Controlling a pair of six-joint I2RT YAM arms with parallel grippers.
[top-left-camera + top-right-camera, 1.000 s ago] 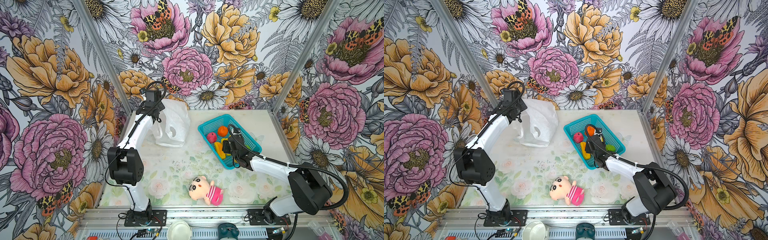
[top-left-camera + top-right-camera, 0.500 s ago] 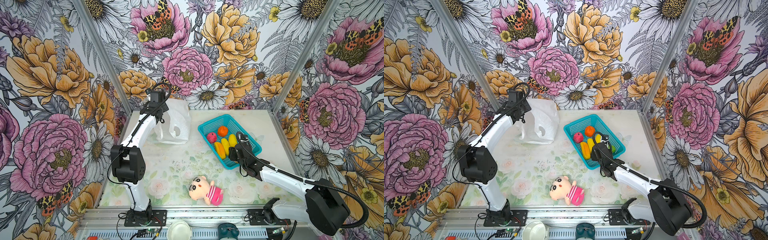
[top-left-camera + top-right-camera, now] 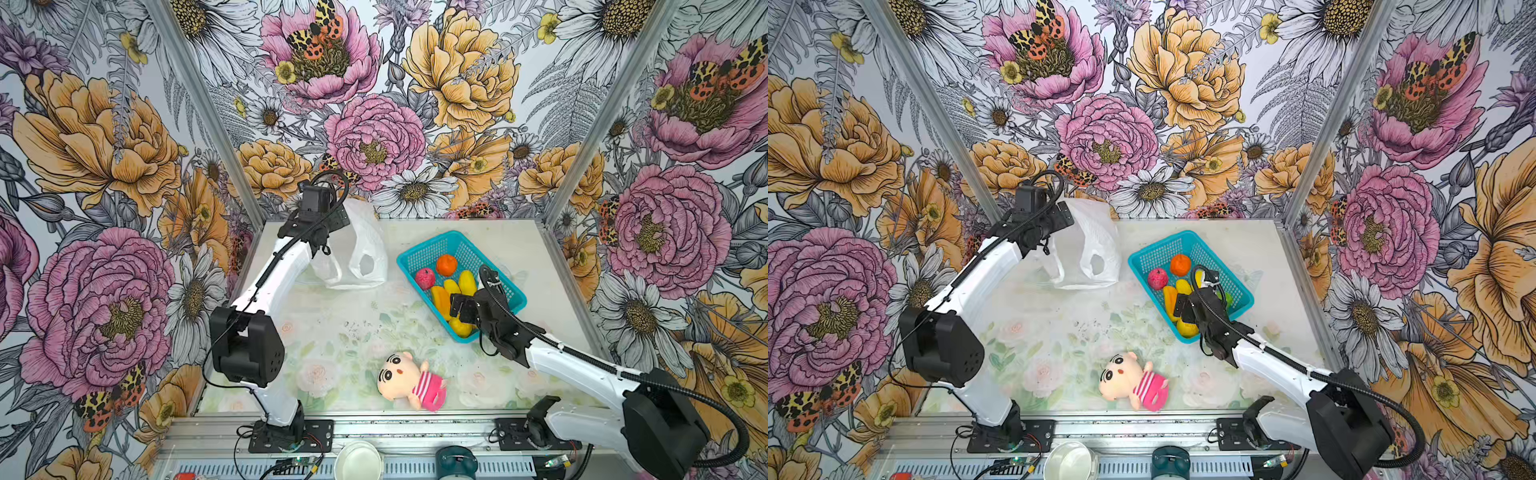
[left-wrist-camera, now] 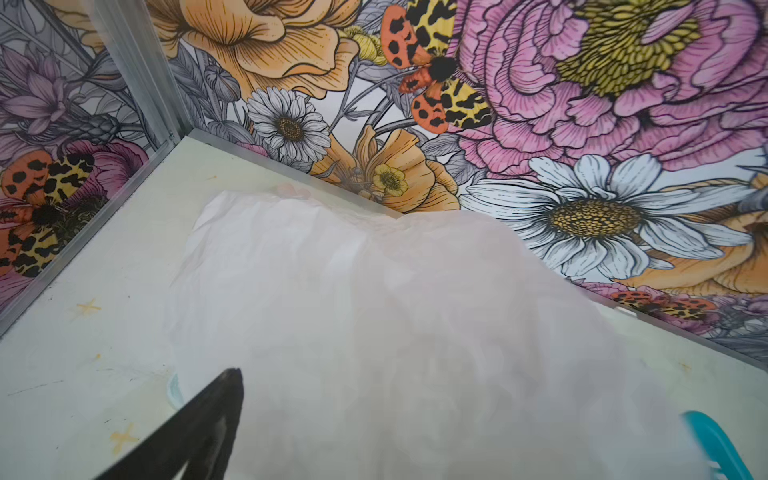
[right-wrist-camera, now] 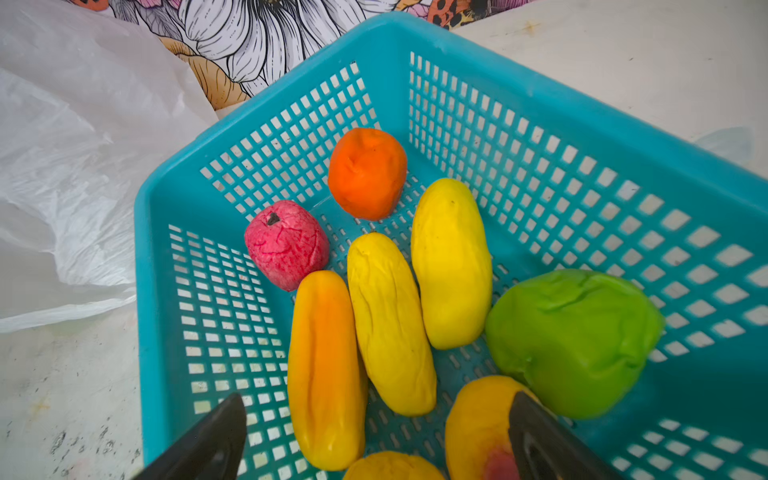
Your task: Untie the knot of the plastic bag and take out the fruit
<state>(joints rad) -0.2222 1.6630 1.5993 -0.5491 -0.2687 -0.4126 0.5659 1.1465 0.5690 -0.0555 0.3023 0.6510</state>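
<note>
Fingers (image 5: 208, 440) of the right gripper (image 5: 378, 397) are now standing wide apart over the basket (image 5: 540, 104), having just let go. Eight fruit (image 5: 386, 324) are lying loose inside. The left gripper (image 3: 328, 232) is also hanging open after dropping the bag (image 3: 365, 253), which is slumping at the table's upper left with its loops apart. The task is looking finished. One left finger (image 4: 199, 428) is showing, its partner cut off, and the bag's inside is hidden.

The left arm (image 3: 291, 266) and the right arm (image 3: 582, 365) each use smooth white link shells joined by boxy black joint housings (image 3: 245, 349) with small vent holes. A ribbed black cable hose (image 3: 743, 436) runs outside each arm. Flat black base plates (image 3: 291, 432) terminate both units
</note>
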